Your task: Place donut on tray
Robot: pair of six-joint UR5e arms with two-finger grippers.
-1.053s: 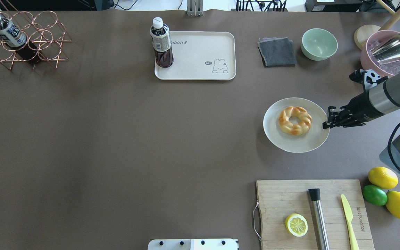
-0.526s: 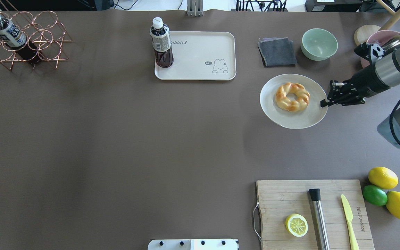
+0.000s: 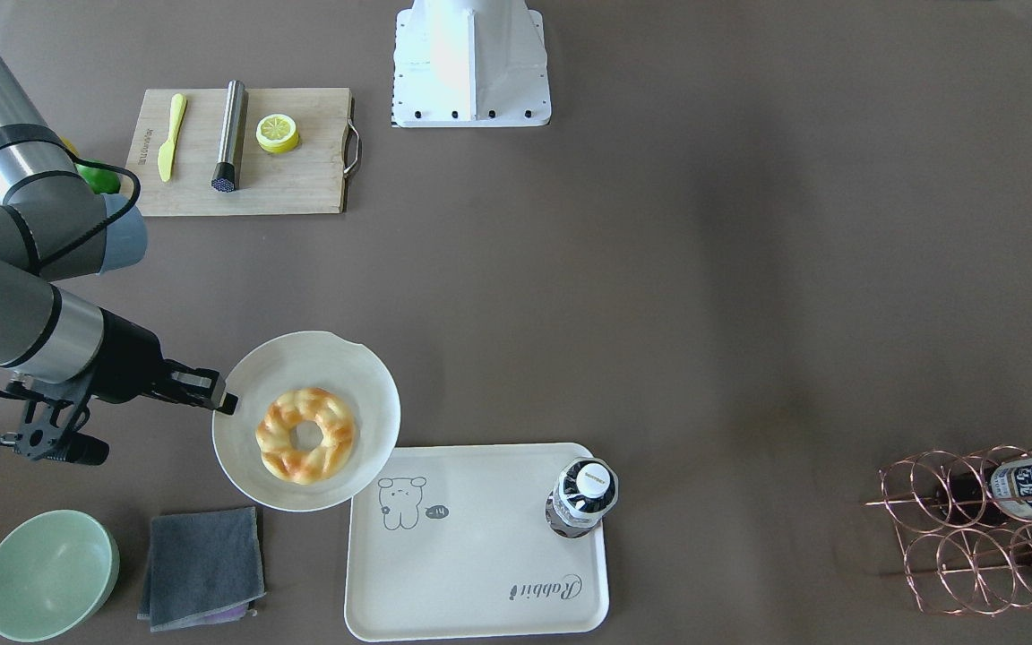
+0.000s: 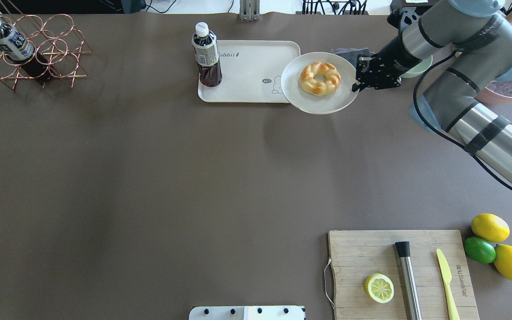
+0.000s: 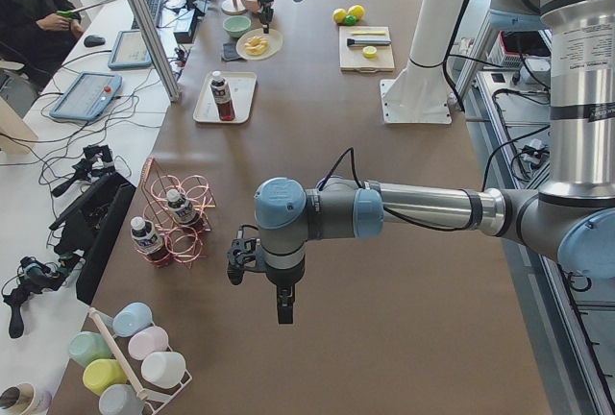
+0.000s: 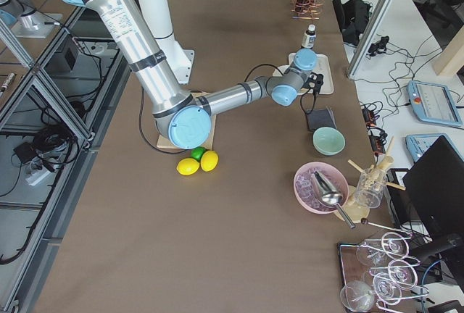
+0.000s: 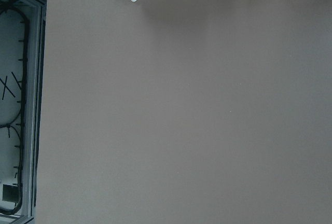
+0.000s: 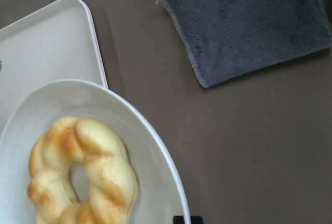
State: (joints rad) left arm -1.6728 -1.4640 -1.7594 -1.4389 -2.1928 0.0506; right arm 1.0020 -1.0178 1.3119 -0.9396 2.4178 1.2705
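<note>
The donut (image 4: 320,78), a golden braided ring, lies on a round off-white plate (image 4: 327,103). My right gripper (image 4: 356,84) is shut on the plate's right rim and holds it raised over the right edge of the cream tray (image 4: 247,71), covering part of the bear drawing. The front-facing view shows the donut (image 3: 305,436), plate (image 3: 301,358), gripper (image 3: 227,403) and tray (image 3: 480,555). The right wrist view shows the donut (image 8: 83,172), plate (image 8: 145,146) and tray corner (image 8: 46,47). My left gripper (image 5: 282,307) shows only in the exterior left view, over bare table far from the tray; I cannot tell its state.
A dark drink bottle (image 4: 206,55) stands on the tray's left end. A grey cloth (image 3: 202,564) and a green bowl (image 3: 48,573) lie right of the tray. A cutting board (image 4: 402,271) with a halved lemon (image 4: 379,287) is at the near right. A copper wire rack (image 4: 29,49) stands far left.
My right gripper has carried the plate with the donut away from me and leftward, from the right-middle of the table to over the tray's right edge.
</note>
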